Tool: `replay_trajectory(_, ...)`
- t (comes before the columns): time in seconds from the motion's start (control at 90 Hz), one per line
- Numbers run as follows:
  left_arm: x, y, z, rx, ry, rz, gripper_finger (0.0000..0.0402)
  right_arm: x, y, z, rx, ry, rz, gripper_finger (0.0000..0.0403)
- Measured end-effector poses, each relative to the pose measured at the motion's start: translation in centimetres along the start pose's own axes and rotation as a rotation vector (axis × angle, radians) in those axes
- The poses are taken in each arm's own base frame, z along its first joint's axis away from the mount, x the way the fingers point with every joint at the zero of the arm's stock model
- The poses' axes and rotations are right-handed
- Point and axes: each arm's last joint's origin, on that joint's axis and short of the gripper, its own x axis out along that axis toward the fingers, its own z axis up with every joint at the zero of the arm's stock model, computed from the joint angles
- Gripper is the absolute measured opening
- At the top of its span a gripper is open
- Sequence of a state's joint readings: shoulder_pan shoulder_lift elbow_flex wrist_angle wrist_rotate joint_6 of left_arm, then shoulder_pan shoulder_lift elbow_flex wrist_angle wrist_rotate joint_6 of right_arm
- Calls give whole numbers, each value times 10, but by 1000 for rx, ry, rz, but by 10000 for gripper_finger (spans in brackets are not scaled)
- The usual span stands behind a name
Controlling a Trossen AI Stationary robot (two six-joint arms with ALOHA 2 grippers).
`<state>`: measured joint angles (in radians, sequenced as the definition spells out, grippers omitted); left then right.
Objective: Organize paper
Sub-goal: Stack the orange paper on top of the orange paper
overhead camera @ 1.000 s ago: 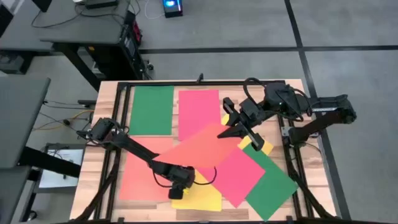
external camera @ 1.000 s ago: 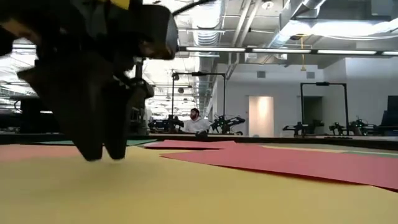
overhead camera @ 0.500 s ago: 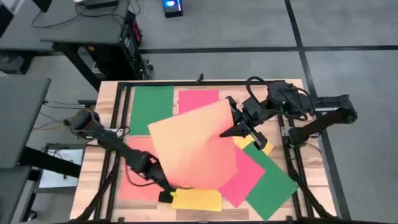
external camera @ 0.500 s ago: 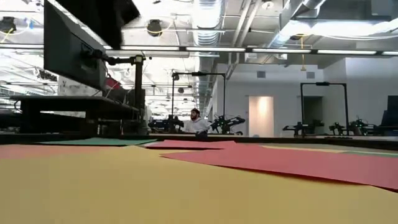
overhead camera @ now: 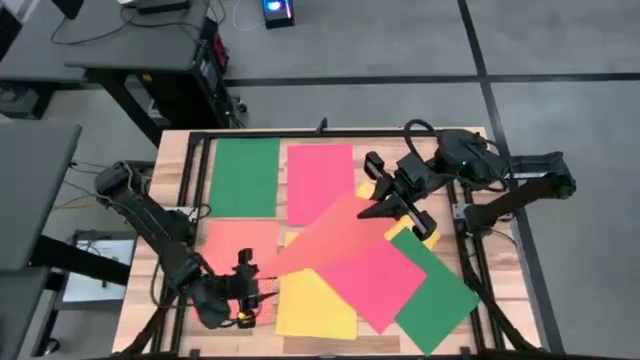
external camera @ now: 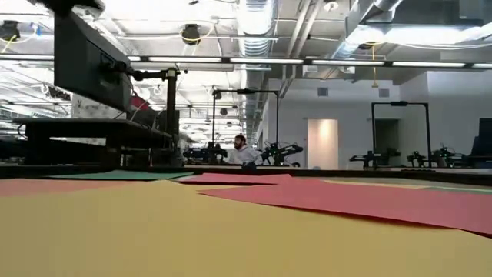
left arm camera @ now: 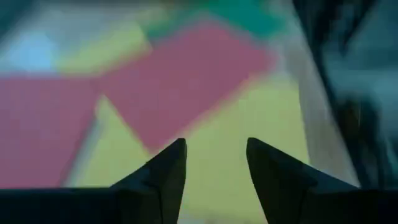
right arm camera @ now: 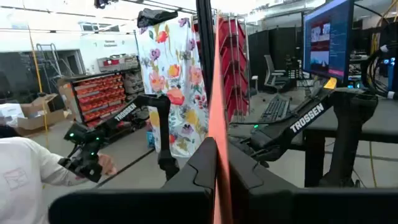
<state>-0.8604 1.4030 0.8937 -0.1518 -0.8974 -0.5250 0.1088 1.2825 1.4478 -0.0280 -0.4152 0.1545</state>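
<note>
Several paper sheets lie on the table: a green one (overhead camera: 245,176) and a pink-red one (overhead camera: 320,180) at the far side, and a yellow one (overhead camera: 315,305), a pink-red one (overhead camera: 378,280) and a green one (overhead camera: 436,292) overlapping at the near side. An orange sheet (overhead camera: 325,235) slants over the middle, with my right gripper (overhead camera: 386,205) shut on it. My left gripper (overhead camera: 246,282) hovers open at the near left, above a pink-red sheet (overhead camera: 222,250) and beside the yellow one. Nothing is between its fingers (left arm camera: 168,168). My right gripper pinches the orange sheet's edge (right arm camera: 218,155) between its two fingers, at the sheet's far right end (overhead camera: 378,203). In the right wrist view the sheet stands edge-on between the fingers. It is raised and tilted at that end and slopes down toward the near left (overhead camera: 270,268).
A black frame (overhead camera: 330,133) runs around the tabletop. Another yellow sheet (overhead camera: 425,236) pokes out beneath the right-hand pile. The low view shows the yellow sheet (external camera: 231,231) close up and a person (external camera: 244,152) far off in the room.
My left gripper has drawn back from the yellow sheet toward the table's left edge and left the low view. The orange sheet, held at its right end, swung up broad toward the overhead camera and now shows as a narrow slanted wedge. My right gripper stayed almost in place.
</note>
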Motion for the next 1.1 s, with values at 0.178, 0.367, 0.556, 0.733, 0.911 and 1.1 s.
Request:
replay_trajectory(0.178, 3, -2, -8, -31, -218, -25, 152, 9, 1, -9, 10, 32, 15, 0)
replay_trajectory(0.367, 2, 13, -7, -79, -454, -107, 152, 19, -4, -16, 10, 34, 15, 0)
replay_trajectory(0.556, 2, 27, -4, -29, -583, -117, 152, 25, -10, -20, 10, 34, 6, 0)
replay_trajectory(0.733, 8, 34, 3, 29, -644, -140, 152, 27, -11, -21, 8, 28, 4, 0)
replay_trajectory(0.911, 14, 44, 12, 5, -688, -112, 152, 29, -12, -22, 7, 26, 4, 0)
replay_trajectory(1.1, 19, 47, 26, -9, -725, -130, 152, 30, -15, -24, 8, 30, -4, 0)
